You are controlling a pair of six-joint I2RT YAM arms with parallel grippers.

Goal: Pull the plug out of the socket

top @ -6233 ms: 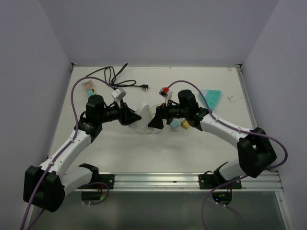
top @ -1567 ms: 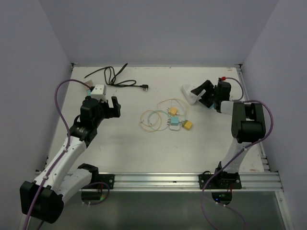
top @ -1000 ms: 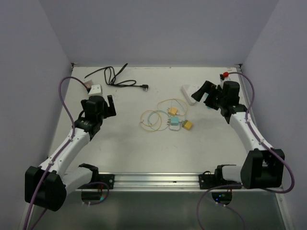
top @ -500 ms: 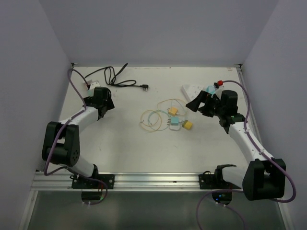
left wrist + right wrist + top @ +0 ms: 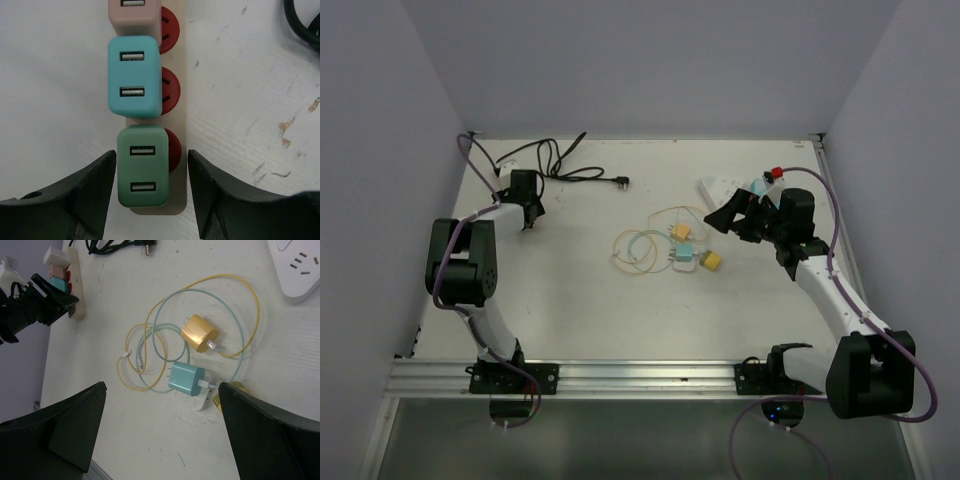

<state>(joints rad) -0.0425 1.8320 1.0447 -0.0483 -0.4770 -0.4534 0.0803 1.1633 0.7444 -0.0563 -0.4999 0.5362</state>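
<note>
A beige power strip (image 5: 177,107) with red sockets lies at the table's far left. It carries four USB plugs: white, pink (image 5: 134,12), cyan (image 5: 134,76) and green (image 5: 142,166). My left gripper (image 5: 151,170) is open, with one finger on each side of the green plug at the strip's end and not touching it. In the top view the left gripper (image 5: 525,195) covers the strip. My right gripper (image 5: 728,215) is open and empty, above the table by the loose chargers. The strip also shows in the right wrist view (image 5: 76,277).
A yellow charger (image 5: 200,333) and a cyan charger (image 5: 186,379) with coiled yellow and teal cables lie mid-table. A white power strip (image 5: 295,267) lies at the back right. A black cord (image 5: 560,165) lies at the back left. Walls close in on three sides.
My left arm swung back and to the left until its open gripper straddled the green plug. My right gripper moved right, away from the centre, and is now beside the white power strip.
</note>
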